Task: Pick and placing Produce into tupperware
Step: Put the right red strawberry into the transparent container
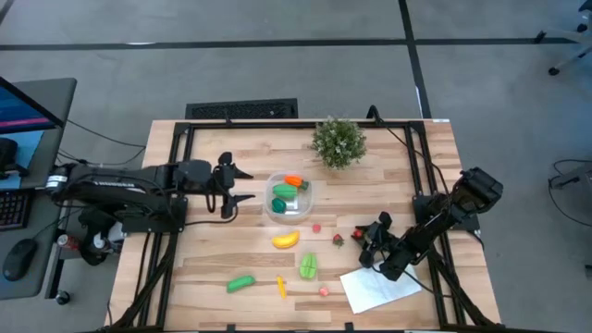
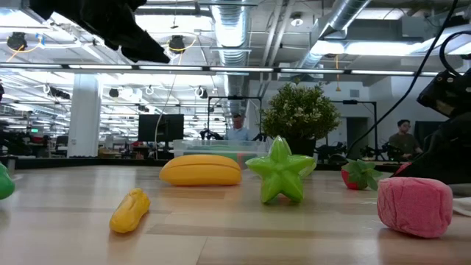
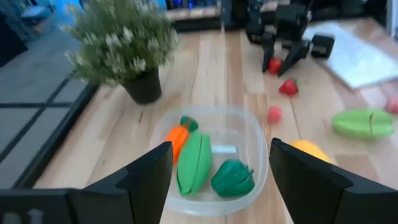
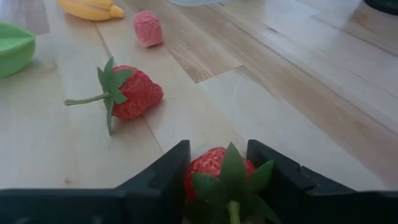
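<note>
The clear tupperware (image 1: 289,197) (image 3: 214,158) holds an orange carrot (image 3: 176,138) and two green pieces. My left gripper (image 1: 233,190) hangs open and raised just left of it. On the table lie a yellow banana (image 1: 286,240), a green starfruit (image 1: 308,266), a green piece (image 1: 240,283), a small orange-yellow piece (image 1: 281,288), two pink berries (image 1: 316,227) (image 1: 325,291) and a loose strawberry (image 1: 338,240) (image 4: 127,93). My right gripper (image 1: 363,239) (image 4: 219,171) is shut on a second strawberry (image 4: 214,167), near the white sheet. My right gripper pinches the second strawberry's red body (image 4: 208,163) between its two fingers (image 4: 168,171), with the green leaf cap (image 4: 230,180) facing the wrist camera. The fingers slant down from the table's right side. Whether the berry is off the wood, I cannot tell.
A bushy potted plant (image 1: 339,141) stands behind the tupperware near the far edge. A flat white sheet (image 1: 379,287) lies at the near right beside my right arm. A small pink berry lies between the tupperware and the right-hand strawberries. People show in the room beyond the table.
</note>
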Controlling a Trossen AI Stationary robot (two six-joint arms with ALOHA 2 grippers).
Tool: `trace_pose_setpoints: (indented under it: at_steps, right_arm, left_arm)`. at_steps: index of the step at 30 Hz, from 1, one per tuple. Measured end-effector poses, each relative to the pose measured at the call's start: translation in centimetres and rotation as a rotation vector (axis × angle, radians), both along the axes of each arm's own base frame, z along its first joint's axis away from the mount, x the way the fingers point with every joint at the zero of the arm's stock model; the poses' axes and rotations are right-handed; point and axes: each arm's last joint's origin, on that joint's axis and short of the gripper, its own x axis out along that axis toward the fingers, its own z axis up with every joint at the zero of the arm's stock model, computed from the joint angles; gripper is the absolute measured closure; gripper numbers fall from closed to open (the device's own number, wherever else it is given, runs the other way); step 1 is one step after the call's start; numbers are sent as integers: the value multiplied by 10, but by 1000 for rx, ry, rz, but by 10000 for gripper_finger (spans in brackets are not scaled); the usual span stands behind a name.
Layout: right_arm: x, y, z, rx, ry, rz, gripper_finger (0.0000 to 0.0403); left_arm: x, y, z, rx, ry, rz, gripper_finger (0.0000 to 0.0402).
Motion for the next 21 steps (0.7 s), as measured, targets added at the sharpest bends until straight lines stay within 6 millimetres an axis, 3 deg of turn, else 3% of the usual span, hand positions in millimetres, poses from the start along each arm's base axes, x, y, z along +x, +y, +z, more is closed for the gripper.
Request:
trace_pose_setpoints:
  at_steps: [10,21]
  right_arm:
    - [0,0,0,2,1,1,252]
    - [0,1,0,-21,-4,20,255]
  left_arm:
    - [24,1,-19,17,68,-20,145]
    - [26,1,-13,58,9,-37,145]
